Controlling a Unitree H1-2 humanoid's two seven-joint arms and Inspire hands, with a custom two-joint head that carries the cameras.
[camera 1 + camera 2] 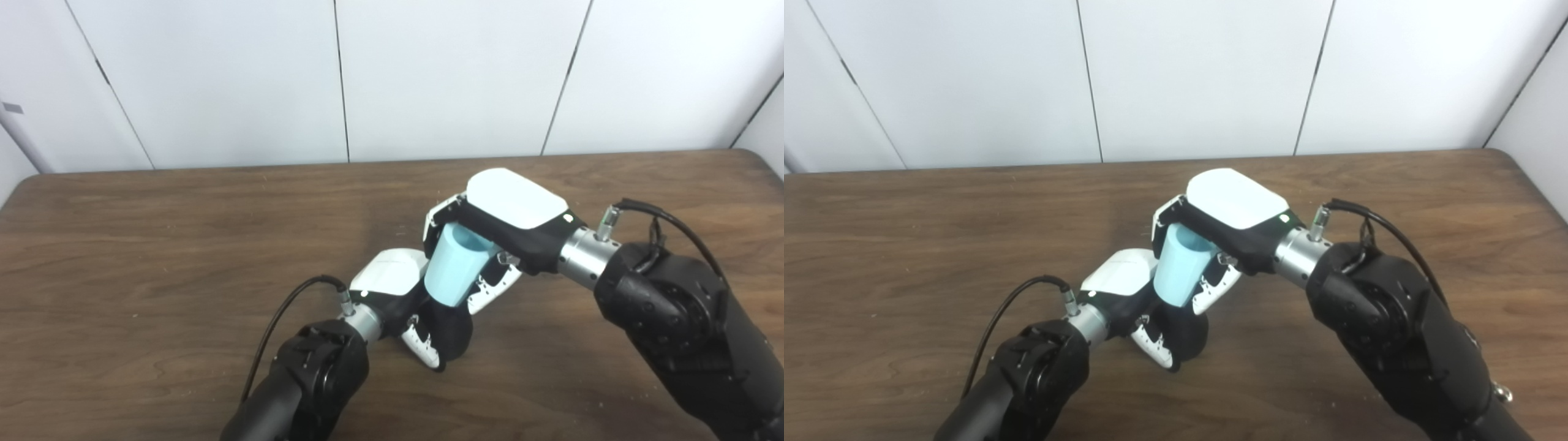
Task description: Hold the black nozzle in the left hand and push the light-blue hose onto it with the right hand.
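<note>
We see the right hand (502,226) wrapped around the light-blue hose (456,264), tilted, its lower end meeting the black nozzle (452,334). The nozzle sits clasped in the left hand (401,294), directly below the right, above the table (153,257).

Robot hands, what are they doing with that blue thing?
The robot's right hand is wrapped around a light-blue plastic hose piece and holds it tilted above the brown wooden table. Its left hand is just below, closed around a black nozzle. The lower end of the blue piece meets the top of the black one, so the two parts are being joined. How far it has slid on cannot be seen.
</note>
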